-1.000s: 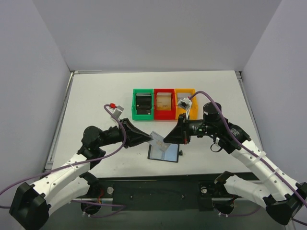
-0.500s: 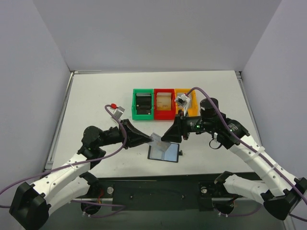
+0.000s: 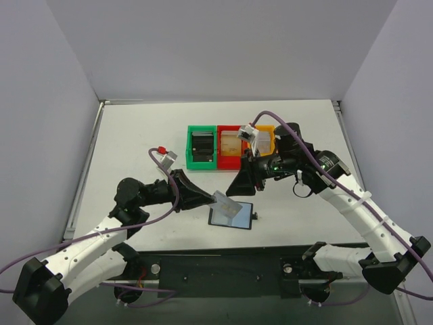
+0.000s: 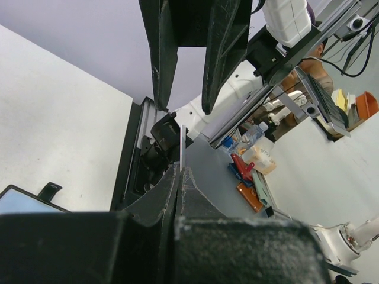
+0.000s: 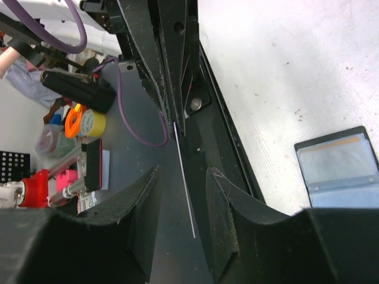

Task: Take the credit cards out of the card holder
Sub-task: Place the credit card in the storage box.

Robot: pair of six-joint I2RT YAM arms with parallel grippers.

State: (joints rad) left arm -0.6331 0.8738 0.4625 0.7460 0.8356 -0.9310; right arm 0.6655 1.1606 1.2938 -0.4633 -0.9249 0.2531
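The card holder [image 3: 231,215] lies open and flat on the table, its grey-blue pockets facing up; it also shows in the right wrist view [image 5: 337,168]. My left gripper [image 3: 216,198] is shut on one credit card [image 3: 227,202], held high above the holder. That credit card [image 4: 180,148] appears edge-on, pinched between the left fingers. My right gripper [image 3: 237,189] faces the left one, open. In its own view the credit card [image 5: 183,177] is a thin white line in the gap between the right fingers [image 5: 142,195], touching neither.
Green [image 3: 201,147], red [image 3: 231,146] and yellow [image 3: 265,133] bins stand in a row behind the holder; the right arm partly covers the yellow one. The table's near edge and the black base rail [image 3: 230,267] lie just in front of the holder.
The right gripper has let go of the card, opened, and risen slightly. The left gripper has closed on the card and held it nearly in place.
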